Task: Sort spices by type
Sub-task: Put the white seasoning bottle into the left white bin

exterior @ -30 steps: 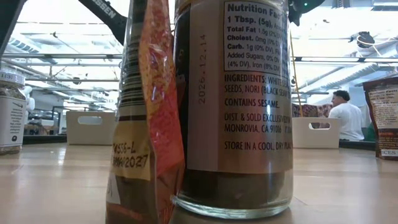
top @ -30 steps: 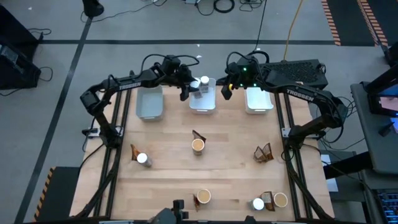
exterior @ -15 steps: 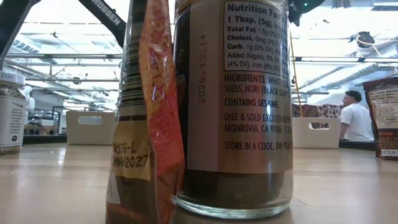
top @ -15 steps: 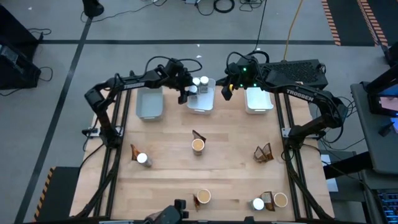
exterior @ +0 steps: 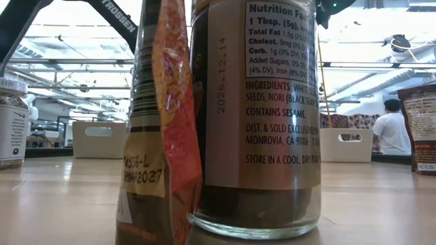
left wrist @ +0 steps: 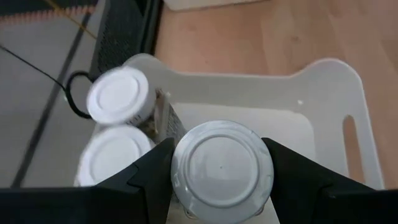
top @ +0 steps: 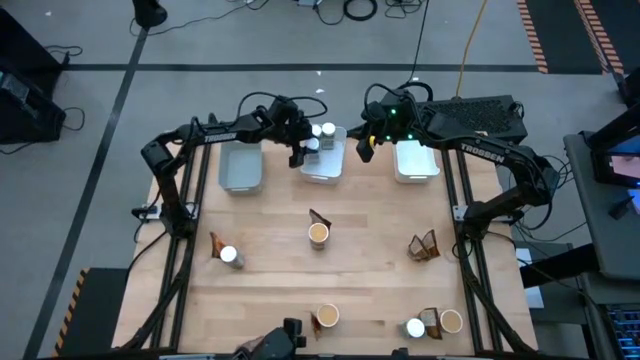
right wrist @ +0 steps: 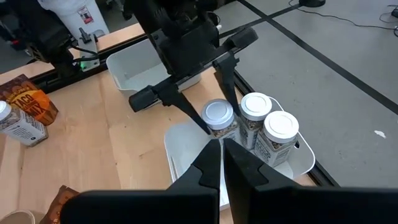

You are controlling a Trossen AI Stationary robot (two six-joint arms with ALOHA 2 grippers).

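Observation:
My left gripper (top: 305, 148) is over the middle white tray (top: 326, 172) at the far edge, shut on a white-capped jar (left wrist: 222, 171). Two more white-capped jars (left wrist: 117, 94) (left wrist: 115, 155) stand in that tray's far end, also seen as jars (right wrist: 255, 111) (right wrist: 280, 129) in the right wrist view. My right gripper (top: 365, 148) hovers shut just right of the same tray, touching nothing. Out on the table lie brown pouches (top: 318, 217) (top: 424, 245), tan-topped tubs (top: 318, 234) (top: 327, 316) and further jars (top: 230, 256) (top: 415, 327). My left gripper pinches the jar between its two fingers (left wrist: 152, 168), one on each side of the body just under the white cap (right wrist: 219, 112). The fingers come from above, slanting down. The jar stands upright inside the tray; my right gripper's fingers hide its bottom.
A grey-white tray (top: 240, 165) sits left of the middle one and a white tray (top: 415, 162) right of it. Near the near edge, a pouch (top: 430, 320) and tub (top: 451, 321) stand together. A big jar (exterior: 255, 116) and pouch (exterior: 163, 116) fill the low view.
My left arm's elbow has swung a little toward the table's right while its gripper has stayed over the middle tray with the jar held. My right gripper has kept still.

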